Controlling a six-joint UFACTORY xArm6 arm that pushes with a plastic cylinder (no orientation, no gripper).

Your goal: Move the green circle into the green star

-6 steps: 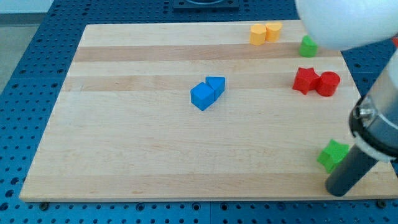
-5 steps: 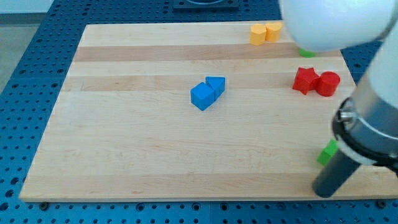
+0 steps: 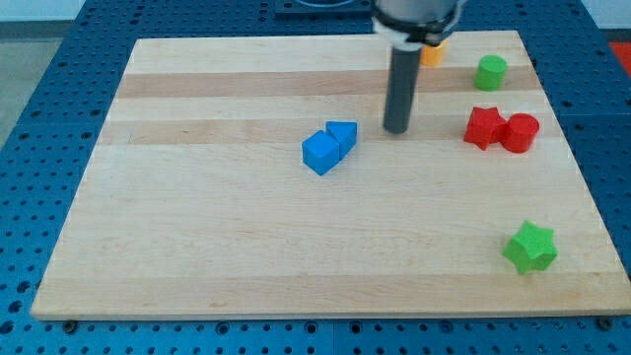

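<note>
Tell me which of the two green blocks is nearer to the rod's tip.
The green circle, near the view's top right, is nearer to my tip. The green star lies far off at the view's bottom right.

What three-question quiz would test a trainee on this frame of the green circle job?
1. True or false: my tip touches the green circle.
2. Which block lies nearest the view's bottom right: A red star, B green star, C blue cube?
3. What touches the red star on the view's right?

Key: 1 false, the tip stands apart, nearer the blue triangle. 2 B. 3 the red circle.
</note>
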